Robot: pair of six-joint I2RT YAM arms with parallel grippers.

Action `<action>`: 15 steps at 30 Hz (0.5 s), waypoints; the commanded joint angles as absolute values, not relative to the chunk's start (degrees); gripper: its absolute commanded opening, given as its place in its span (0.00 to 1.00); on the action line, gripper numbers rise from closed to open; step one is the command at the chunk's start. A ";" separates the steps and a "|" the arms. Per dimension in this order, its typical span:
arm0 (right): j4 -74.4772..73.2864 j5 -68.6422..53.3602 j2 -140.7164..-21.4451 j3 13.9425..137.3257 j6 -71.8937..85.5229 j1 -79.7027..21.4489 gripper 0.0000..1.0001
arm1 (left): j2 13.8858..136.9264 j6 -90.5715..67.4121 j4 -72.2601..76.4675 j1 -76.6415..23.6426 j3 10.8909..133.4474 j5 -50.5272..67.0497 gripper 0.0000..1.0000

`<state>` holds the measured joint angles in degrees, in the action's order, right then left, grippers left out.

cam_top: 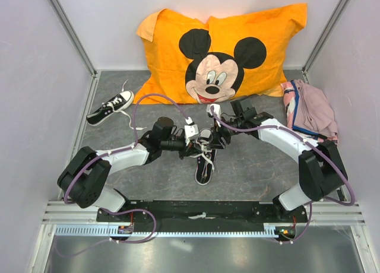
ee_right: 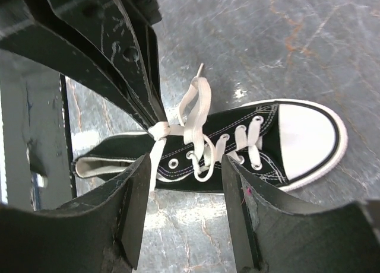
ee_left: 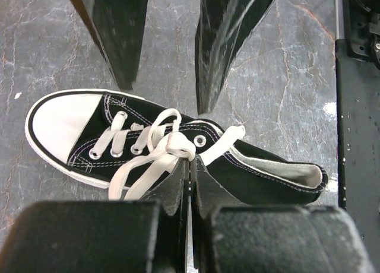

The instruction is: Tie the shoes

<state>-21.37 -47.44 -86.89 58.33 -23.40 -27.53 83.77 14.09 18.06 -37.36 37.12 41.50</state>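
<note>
**Top external view.** We see the left gripper (cam_top: 198, 141) and the right gripper (cam_top: 217, 135) meeting over one shoe (cam_top: 204, 168). It lies on the grey table (cam_top: 261, 172), midway between the two arms. A second shoe (cam_top: 111, 107) lies well apart at the far left. An orange pillow (cam_top: 219, 53) leans at the back, and a pink cloth (cam_top: 312, 110) lies at the right edge.

**Left wrist view.** We find the left gripper (ee_left: 189, 166) with its jaws pressed together, pinching the white lace (ee_left: 177, 145) where the strands bunch above the eyelets. The shoe (ee_left: 261, 166) rests on its sole, with its white toe cap at the left of the view. The fingers (ee_left: 228, 47) of the right gripper (ee_left: 163, 98) stand apart beyond the shoe and grip nothing.

**Right wrist view.** We see the right gripper (ee_right: 185, 160) partly open and empty, its fingers (ee_right: 133, 208) either side of the laced part of the shoe (ee_right: 279, 148). The left gripper (ee_right: 159, 120) reaches in from the upper left, clamped on the lace (ee_right: 159, 130), which is lifted off the shoe.
</note>
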 commanded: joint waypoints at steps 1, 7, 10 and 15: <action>-21.80 -52.82 -88.15 61.17 -30.58 -27.77 0.58 | 84.02 18.02 18.46 -37.62 38.85 44.38 0.03; -21.53 -54.84 -89.12 61.35 -30.94 -28.56 0.56 | 84.11 18.19 18.63 -37.62 38.85 44.82 0.03; -21.27 -55.37 -89.30 61.08 -30.50 -29.18 0.56 | 84.29 18.37 18.63 -37.62 38.85 45.17 0.03; -20.83 -55.55 -89.65 60.91 -30.24 -29.62 0.56 | 84.29 18.46 18.63 -37.62 38.93 45.44 0.03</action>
